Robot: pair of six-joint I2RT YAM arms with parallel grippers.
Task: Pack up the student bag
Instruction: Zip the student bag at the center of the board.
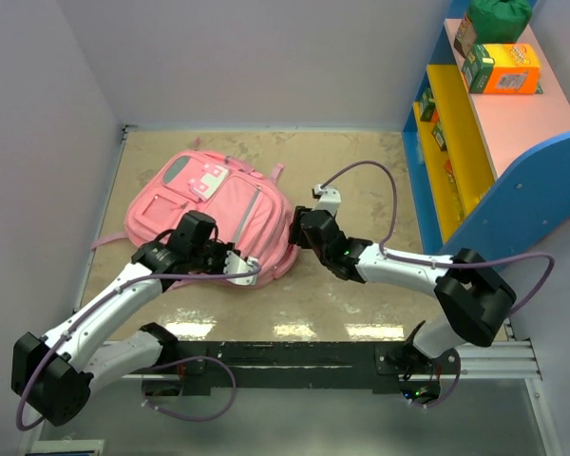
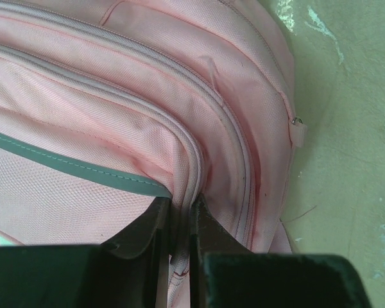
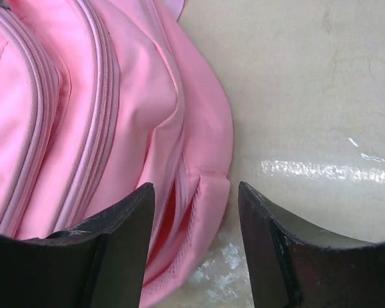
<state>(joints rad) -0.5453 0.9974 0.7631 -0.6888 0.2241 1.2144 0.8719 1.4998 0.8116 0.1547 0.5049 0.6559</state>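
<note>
The pink backpack (image 1: 209, 214) is lying flat on the beige table (image 1: 361, 190), left of the middle, with its front turned up. Its long axis seems to be running on a slant, from the far left to the near right. The grey front pocket and small white label are sitting at the far-left end, while the curved zip end is pointing toward the arms.

The left gripper (image 1: 239, 269) is reaching onto the near edge of the backpack. In the left wrist view its fingers (image 2: 155, 234) are standing almost together and pinching a ridge of pink fabric and zip seam between them.

The right gripper (image 1: 296, 233) is moving at the right edge of the backpack. In the right wrist view its fingers (image 3: 115, 250) are closing but still wide apart, gripping nothing; the rounded pink edge is lying in the gap, closer to the left finger, with bare table under the rest.

A shelf unit (image 1: 475, 123) is standing along the right side, well apart from the backpack.
</note>
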